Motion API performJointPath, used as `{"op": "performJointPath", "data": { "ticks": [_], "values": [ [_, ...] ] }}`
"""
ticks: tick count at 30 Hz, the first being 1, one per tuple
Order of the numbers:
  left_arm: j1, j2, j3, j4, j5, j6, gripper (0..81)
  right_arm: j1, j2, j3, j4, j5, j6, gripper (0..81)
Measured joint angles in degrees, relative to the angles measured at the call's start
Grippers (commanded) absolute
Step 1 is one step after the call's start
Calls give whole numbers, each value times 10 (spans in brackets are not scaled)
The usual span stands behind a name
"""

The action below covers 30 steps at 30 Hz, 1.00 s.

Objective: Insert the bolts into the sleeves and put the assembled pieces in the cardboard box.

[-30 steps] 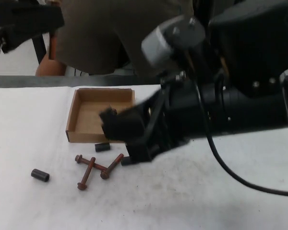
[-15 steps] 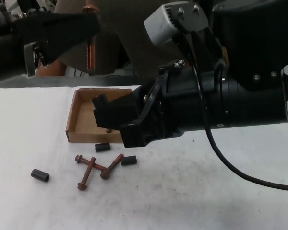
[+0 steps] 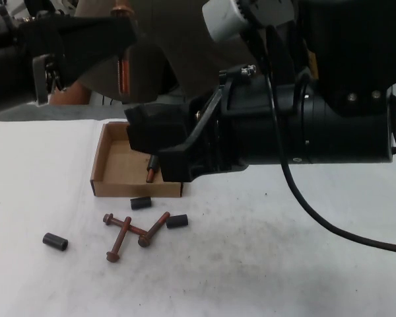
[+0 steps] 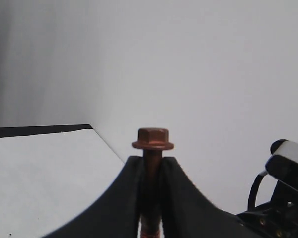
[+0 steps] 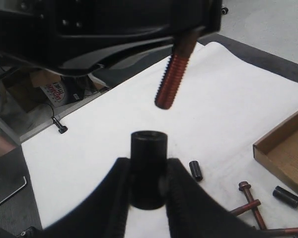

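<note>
Currently, left gripper (image 4: pixel 152 161) clamps a bolt (image 4: pixel 152 139); right gripper (image 5: pixel 148 166) clamps a sleeve (image 5: pixel 149 144).

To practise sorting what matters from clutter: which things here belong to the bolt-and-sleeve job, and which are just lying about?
Job:
bolt in the left tool
sleeve in the right tool
cardboard box
loose bolts
loose sleeves

Lying about, off the white cover:
L-shaped bar
printed carton

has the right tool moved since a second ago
Yes: in the high view the right tool has shifted up the picture, from the cardboard box's near wall to its far edge.
</note>
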Motion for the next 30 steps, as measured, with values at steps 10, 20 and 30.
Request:
{"op": "performJointPath", "data": {
  "ticks": [10,20,30],
  "values": [
    [-37,-9,0,-5,-18,-4,8,0,0,0,-12,0,0,0],
    [-21,-9,0,-5,-20,6,8,0,0,0,9,0,0,0],
    [-13,-9,0,-5,-20,3,8,0,0,0,14,0,0,0]
  ]
}}
